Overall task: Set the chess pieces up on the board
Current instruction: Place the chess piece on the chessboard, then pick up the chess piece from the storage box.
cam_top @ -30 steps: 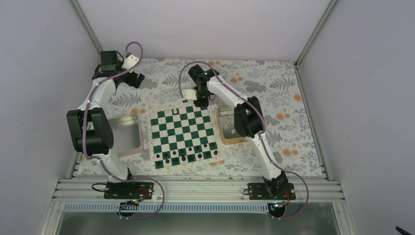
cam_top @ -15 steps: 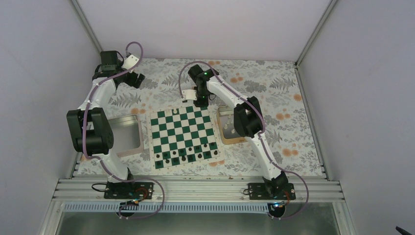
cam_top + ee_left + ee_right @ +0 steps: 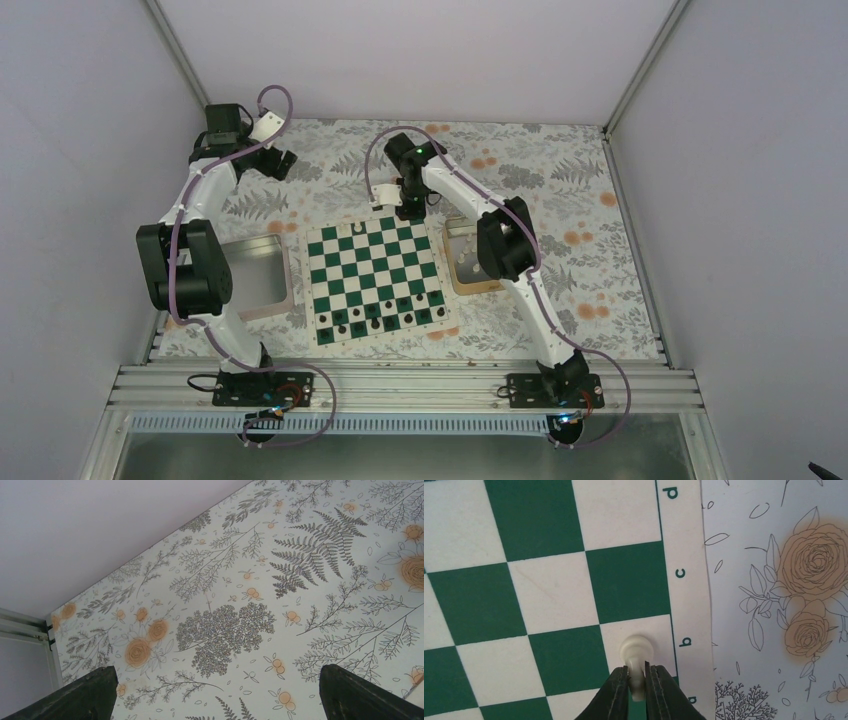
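As the right wrist view shows, the right pincer holds a white chess piece at bottom centre, over a white edge square of the board. We see its long axis running up the frame, round head uppermost. The left pincer gapes wide above the flowered surface.

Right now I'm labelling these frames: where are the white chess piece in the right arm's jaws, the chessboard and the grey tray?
White chess piece [image 3: 636,650], right wrist view, on its round head.
Chessboard [image 3: 368,268], top view, on a bare middle square.
Grey tray [image 3: 258,272], top view, on its bare floor.
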